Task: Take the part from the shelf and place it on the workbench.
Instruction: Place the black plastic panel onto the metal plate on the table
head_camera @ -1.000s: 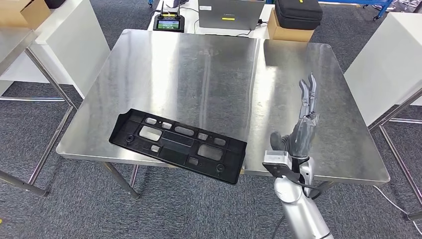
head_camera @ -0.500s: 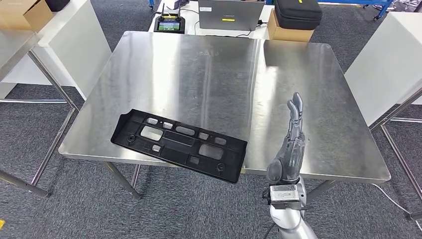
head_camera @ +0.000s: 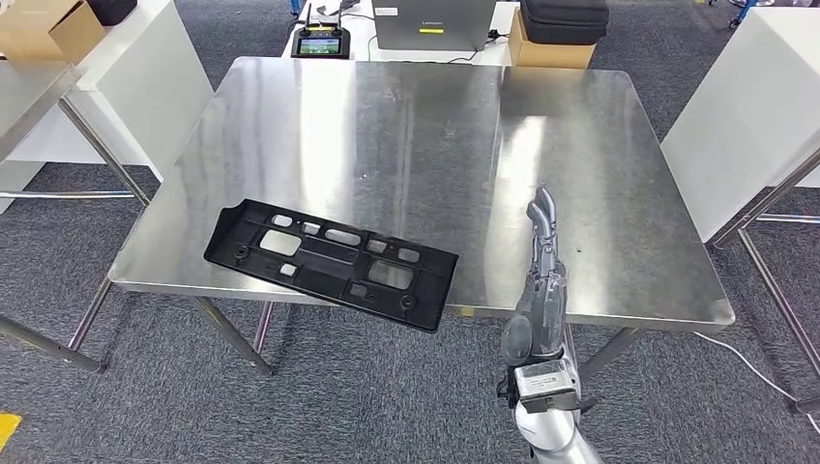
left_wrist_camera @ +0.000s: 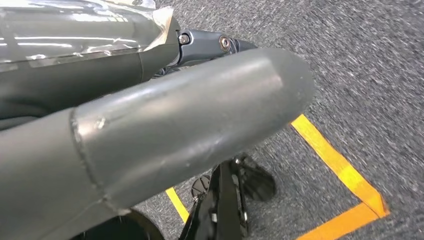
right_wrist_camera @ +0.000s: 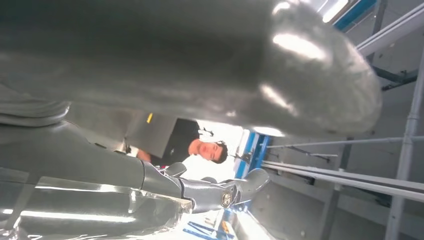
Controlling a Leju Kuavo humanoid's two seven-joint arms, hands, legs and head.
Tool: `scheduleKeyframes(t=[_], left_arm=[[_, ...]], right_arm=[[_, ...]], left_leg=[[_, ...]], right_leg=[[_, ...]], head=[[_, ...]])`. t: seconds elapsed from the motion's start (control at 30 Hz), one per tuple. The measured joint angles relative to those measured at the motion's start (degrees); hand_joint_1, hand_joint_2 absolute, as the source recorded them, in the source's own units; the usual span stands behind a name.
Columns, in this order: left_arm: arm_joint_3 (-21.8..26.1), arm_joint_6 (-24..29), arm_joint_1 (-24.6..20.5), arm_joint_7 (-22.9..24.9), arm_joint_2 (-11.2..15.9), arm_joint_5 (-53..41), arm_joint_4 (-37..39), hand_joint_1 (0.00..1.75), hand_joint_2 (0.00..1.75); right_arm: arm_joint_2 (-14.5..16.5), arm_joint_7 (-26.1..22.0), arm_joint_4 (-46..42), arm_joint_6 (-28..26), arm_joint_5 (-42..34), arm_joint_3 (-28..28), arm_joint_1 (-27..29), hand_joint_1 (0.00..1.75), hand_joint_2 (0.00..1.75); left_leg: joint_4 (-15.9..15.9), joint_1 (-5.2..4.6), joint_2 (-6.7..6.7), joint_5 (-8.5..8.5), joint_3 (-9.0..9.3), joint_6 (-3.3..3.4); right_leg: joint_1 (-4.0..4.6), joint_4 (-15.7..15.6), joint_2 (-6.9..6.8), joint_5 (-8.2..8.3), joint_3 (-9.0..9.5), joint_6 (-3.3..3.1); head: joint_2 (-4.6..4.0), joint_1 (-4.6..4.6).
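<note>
Black plastic part [head_camera: 329,263] flat on bench [head_camera: 406,126], one corner overhanging near edge; probably light, stiff, best held by long rim; right hand [head_camera: 541,280] empty, fingers [head_camera: 541,215] straight; left hand state indeterminable.

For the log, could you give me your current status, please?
Right hand open, empty. Left hand hanging by the floor. Part on workbench, overhanging near edge. Nothing in the way.

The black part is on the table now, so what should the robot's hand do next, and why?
Probably pull the right hand back toward the body. The black part already lies on the metal table, its near corner hanging a bit over the front edge. The hand holds nothing, fingers stretched out beside the part without touching it, so nudging the part further in might be a sensible alternative.
</note>
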Motion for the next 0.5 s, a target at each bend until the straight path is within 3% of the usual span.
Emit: scheduleKeyframes(t=[0.07, 0.1, 0.2, 0.23, 0.3, 0.37, 0.4, 0.43, 0.5], left_arm=[[0.15, 0.15, -0.17, 0.12, -0.08, 0.15, 0.0, 0.0, 0.0], [0.23, 0.28, -0.24, 0.17, -0.15, 0.28, 0.0, 0.0, 0.0], [0.55, 0.92, -0.33, 0.28, -0.46, 0.63, 0.0, 0.0, 0.0], [0.68, 1.12, -0.37, 0.32, -0.61, 0.67, 0.0, 0.0, 0.0], [0.88, 1.32, -0.43, 0.38, -0.82, 0.72, 0.0, 0.0, 0.0], [1.04, 1.37, -0.43, 0.38, -0.88, 0.73, 0.0, 0.0, 0.0], [1.12, 1.37, -0.42, 0.39, -0.93, 0.73, 0.0, 0.0, 0.0], [1.2, 1.34, -0.42, 0.39, -1.0, 0.73, 0.0, 0.0, 0.0], [1.36, 1.2, -0.42, 0.4, -1.2, 0.73, 0.0, 0.0, 0.0]], right_arm=[[0.3, -0.26, 0.37, 0.58, -1.61, -0.5, 0.1, 0.0, 0.0], [0.47, -0.38, 0.6, 0.97, -2.63, -0.9, 0.14, 0.0, 0.0], [0.76, -0.67, 1.47, 1.89, -5.45, -2.49, 0.37, 0.0, 0.0], [0.77, -0.82, 1.86, 2.11, -6.22, -3.16, 0.49, 0.0, 0.0], [0.78, -1.29, 2.81, 2.55, -7.3, -4.54, 0.72, 0.0, 0.0], [0.82, -1.64, 3.85, 2.96, -7.85, -5.63, 0.99, 0.0, 0.0], [0.87, -1.68, 4.34, 3.14, -7.96, -6.05, 1.17, 0.0, 0.0], [0.92, -1.66, 4.78, 3.32, -7.98, -6.41, 1.33, 0.0, 0.0], [1.02, -1.36, 5.51, 3.95, -7.8, -6.89, 1.48, 0.0, 0.0]], left_leg=[[-6.67, -0.06, -0.15, 1.6, 4.47, 0.37], [-8.02, -0.22, -0.23, 1.73, 5.21, 0.68], [-8.64, -0.52, -0.16, 2.6, 4.51, 2.06], [-8.91, -0.51, -0.03, 3.18, 4.12, 2.67], [-9.26, -0.57, 0.24, 4.37, 3.01, 3.69], [-9.21, -0.82, 0.32, 5.42, 1.55, 4.06], [-9.18, -0.94, 0.34, 5.95, 0.81, 4.07], [-9.15, -1.06, 0.34, 6.48, 0.1, 4.03], [-9.08, -1.24, 0.31, 7.46, -1.04, 3.82]], right_leg=[[0.16, 0.25, 0.01, 0.39, -0.44, 0.54], [0.25, 0.29, 0.0, 0.63, -0.57, 0.91], [0.38, 0.38, 0.0, 1.05, -1.19, 2.18], [0.41, 1.26, 0.02, 0.16, -1.8, 2.28], [0.38, 6.3, 0.06, -3.98, -3.94, 1.76], [0.34, 13.84, 0.08, -8.23, -6.24, 1.53], [0.34, 16.27, 0.08, -9.02, -6.56, 1.82], [0.35, 16.78, 0.08, -8.74, -5.88, 2.28], [0.44, 11.13, 0.08, -6.35, -1.14, 3.02]], head=[[0.0, 0.08], [0.0, 0.12], [0.0, 0.25], [0.0, 0.32], [0.0, 0.4], [0.0, 0.43], [0.0, 0.43], [0.0, 0.43], [0.0, 0.43]])
